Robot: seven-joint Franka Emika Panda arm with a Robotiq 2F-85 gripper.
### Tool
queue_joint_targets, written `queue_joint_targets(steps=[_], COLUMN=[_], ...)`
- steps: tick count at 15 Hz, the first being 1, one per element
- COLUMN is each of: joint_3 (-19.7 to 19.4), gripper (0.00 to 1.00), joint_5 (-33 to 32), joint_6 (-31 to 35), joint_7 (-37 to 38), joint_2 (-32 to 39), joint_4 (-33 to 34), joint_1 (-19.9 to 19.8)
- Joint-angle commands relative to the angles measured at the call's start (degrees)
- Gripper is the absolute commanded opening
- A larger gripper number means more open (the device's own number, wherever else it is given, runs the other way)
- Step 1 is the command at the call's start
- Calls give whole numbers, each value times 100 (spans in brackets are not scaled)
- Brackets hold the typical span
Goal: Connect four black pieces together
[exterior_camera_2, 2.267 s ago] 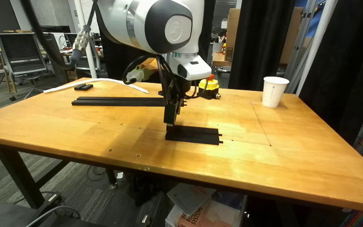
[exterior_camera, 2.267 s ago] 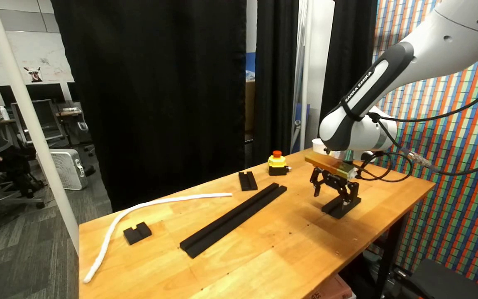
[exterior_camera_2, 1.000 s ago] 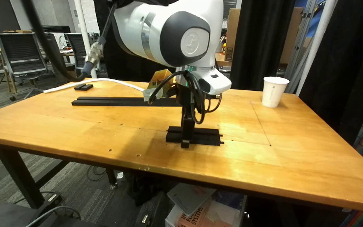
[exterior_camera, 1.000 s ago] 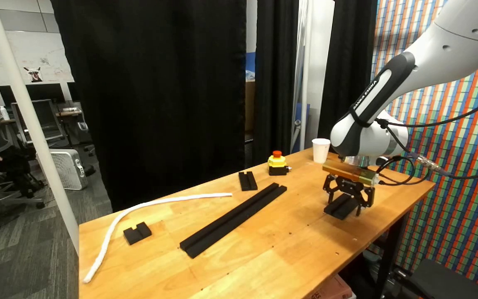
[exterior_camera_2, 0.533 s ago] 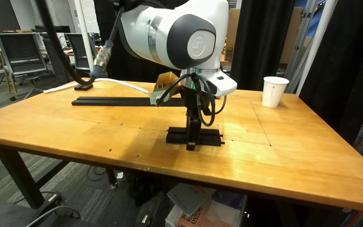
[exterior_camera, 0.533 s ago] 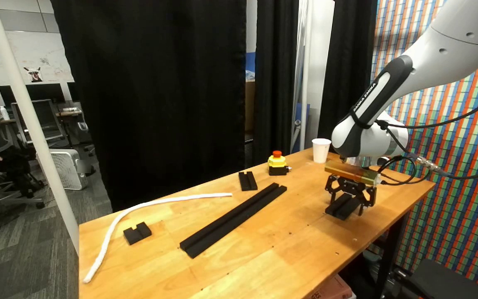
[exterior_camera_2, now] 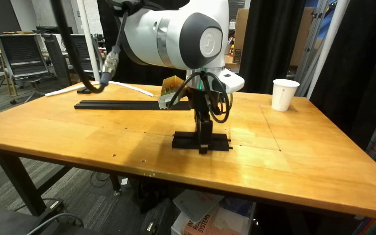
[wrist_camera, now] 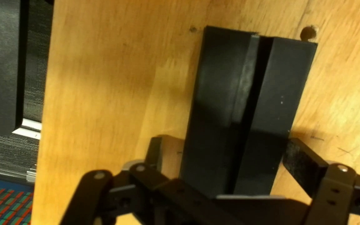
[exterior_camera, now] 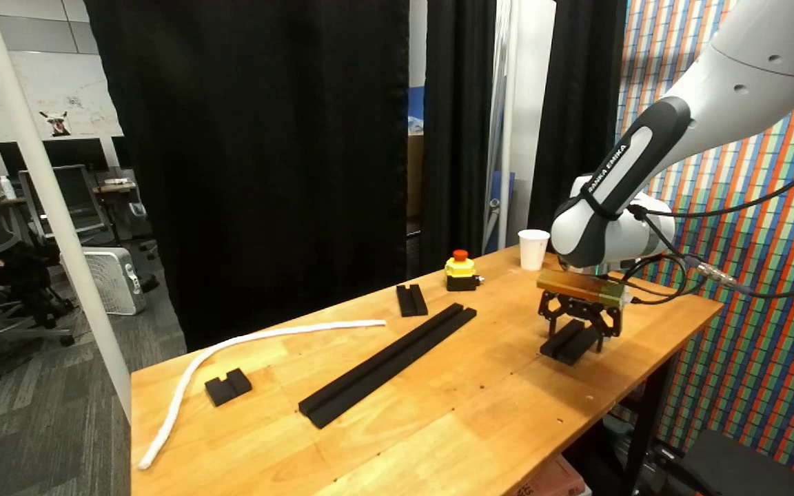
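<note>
"Straddling the single black piece (wrist_camera: 239, 103), the hand (wrist_camera: 225, 151) hangs low with its fingers (wrist_camera: 306, 164) spread, one along each long side!"

"Pinching it?"

"Wide apart: a gap shows beside one finger; the other sits close by the edge, touching or just beside, I can't tell."

"Where's the piece?"

"Flat on the tabletop (exterior_camera: 466, 441), right of the long black strip (exterior_camera: 389, 364) and well apart from it."

"And over on the left?"

"A white cable (exterior_camera: 266, 335), curving around a small black block (exterior_camera: 228, 389), which lies between cable and strip!"
</note>
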Motion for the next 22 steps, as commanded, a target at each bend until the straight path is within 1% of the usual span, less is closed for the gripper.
queue_joint_targets(steps=[1, 2, 3, 5, 6, 7, 11, 15, 18, 22], joint_3=[-57, -55, -51, -14, -12, 2, -11, -45, 6, 69], gripper=[100, 75, 73, 58, 49, 45, 45, 45, 45, 45], joint_5=[-242, -247, -250, -126, -106, -54, -53, -100, 85, 399], joint_6=[121, 143, 189, 273, 291, 319, 366, 279, 122, -151], joint_7=[208, 204, 207, 149, 142, 122, 121, 30, -158, -362], joint_2=[45, 45, 42, 99, 98, 100, 97, 84, 231, 638], joint_4=[89, 89, 84, 109, 118, 121, 210, 553, 1025, 1880], joint_1=[85, 87, 92, 106, 105, 101, 110, 89, 71, 70])
